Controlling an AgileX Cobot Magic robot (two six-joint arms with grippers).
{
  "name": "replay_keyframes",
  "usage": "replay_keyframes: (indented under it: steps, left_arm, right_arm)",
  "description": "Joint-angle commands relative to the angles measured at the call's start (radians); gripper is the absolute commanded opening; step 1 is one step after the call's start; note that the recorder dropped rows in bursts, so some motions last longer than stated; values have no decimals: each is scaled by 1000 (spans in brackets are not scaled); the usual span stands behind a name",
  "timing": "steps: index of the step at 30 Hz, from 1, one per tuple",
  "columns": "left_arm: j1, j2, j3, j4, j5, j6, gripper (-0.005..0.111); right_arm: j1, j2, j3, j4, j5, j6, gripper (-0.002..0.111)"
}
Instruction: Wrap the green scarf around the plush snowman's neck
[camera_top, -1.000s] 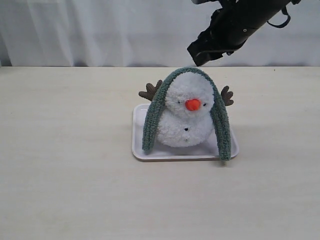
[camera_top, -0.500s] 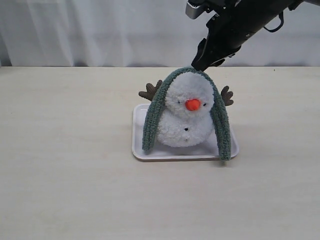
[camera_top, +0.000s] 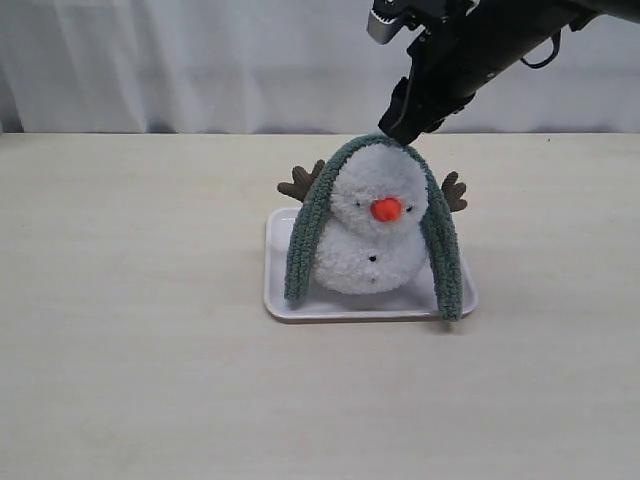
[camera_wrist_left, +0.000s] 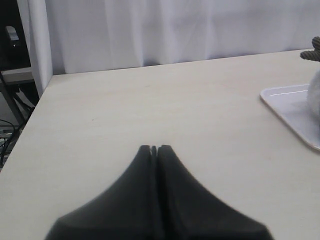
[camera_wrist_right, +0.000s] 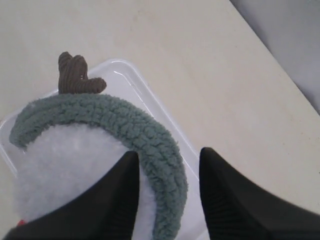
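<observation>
Two robot grippers are in the room, but only one is close to the toy. The small fluffy white plush snowman (camera_top: 368, 262) with the orange nose (camera_top: 385, 209) sits upright in a flat white plastic tray (camera_top: 285, 300) on the pale wooden table (camera_top: 140, 350). The long fuzzy grey-green knitted scarf (camera_top: 303, 240) lies over the top of the snowman's head like a hood. Its two ends hang down, one on each side of the snowman, all the way to the tray. The scarf is not around the snowman's neck (camera_top: 350, 230); it sits higher up, on the head. Two brown twig arms (camera_top: 298, 183) poke out from behind the scarf, one on each side of the snowman. The black right gripper (camera_top: 400, 128) points down just above the snowman's head. Its jaws are partly open with the scarf between them, and they are not pinching it. The black left gripper (camera_wrist_left: 154, 148) is well apart from the snowman, high over bare table, with its two fingers pressed together and nothing between them. A white curtain (camera_top: 200, 60) hangs behind the snowman.
</observation>
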Motion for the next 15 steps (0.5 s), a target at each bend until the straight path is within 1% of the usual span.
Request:
replay_keyframes:
  steps: [1, 4, 11, 15]
  left_arm:
    - [2, -3, 3, -3, -7, 1, 0]
    - [2, -3, 3, -3, -7, 1, 0]
    - [2, -3, 3, -1, -7, 1, 0]
    - [2, -3, 3, -1, -7, 1, 0]
  right_arm:
    - [-4, 28, 1, -5, -2, -47, 38]
    - [-4, 51, 1, -5, -11, -75, 38]
    - [-4, 60, 1, -5, -118, -78, 38]
    - [-4, 80, 1, -5, -109, -129, 38]
